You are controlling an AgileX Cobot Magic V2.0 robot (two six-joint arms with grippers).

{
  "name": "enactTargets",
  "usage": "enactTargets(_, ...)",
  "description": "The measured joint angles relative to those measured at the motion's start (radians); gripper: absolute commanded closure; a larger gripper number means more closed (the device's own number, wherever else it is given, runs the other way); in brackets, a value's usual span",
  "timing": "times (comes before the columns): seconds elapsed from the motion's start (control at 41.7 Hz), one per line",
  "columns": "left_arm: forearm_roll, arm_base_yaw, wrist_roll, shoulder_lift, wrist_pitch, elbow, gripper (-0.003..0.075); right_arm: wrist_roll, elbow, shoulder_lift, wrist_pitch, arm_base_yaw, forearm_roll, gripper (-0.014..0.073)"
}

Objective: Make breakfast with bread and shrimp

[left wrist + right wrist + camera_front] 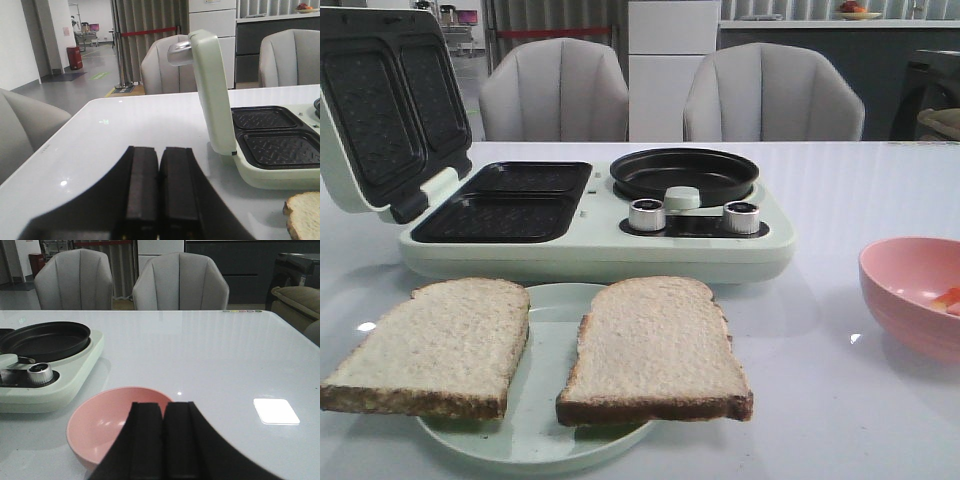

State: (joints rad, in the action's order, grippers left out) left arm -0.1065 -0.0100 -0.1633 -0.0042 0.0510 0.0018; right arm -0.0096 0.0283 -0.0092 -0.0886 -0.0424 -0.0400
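Two slices of bread lie side by side on a pale green plate [545, 440] at the table's front: the left slice [435, 345] and the right slice [655, 350]. A corner of bread [305, 215] shows in the left wrist view. An orange-pink piece of shrimp [947, 299] lies in the pink bowl [915, 290] at the right. My left gripper [159, 150] is shut and holds nothing, over bare table to the left of the breakfast maker. My right gripper [163, 405] is shut and holds nothing, short of the pink bowl [105, 425]. Neither gripper shows in the front view.
A pale green breakfast maker [590, 215] stands behind the plate, its lid [385, 105] raised, two dark sandwich plates [510, 200] on the left, a round black pan [683, 172] and two knobs [646, 214] on the right. Grey chairs [555, 90] stand beyond the table.
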Motion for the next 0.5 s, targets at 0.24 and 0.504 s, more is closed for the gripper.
enactTargets(0.24,-0.024,0.0,0.0,0.0,-0.1,-0.007,0.0619,0.0,-0.031,0.0,0.042,0.0,0.0,0.0548)
enactTargets(0.504,-0.028,0.0,0.0,0.006,0.027,-0.288,0.0619,0.0,-0.347,0.025,-0.087,0.0,0.0,0.0548)
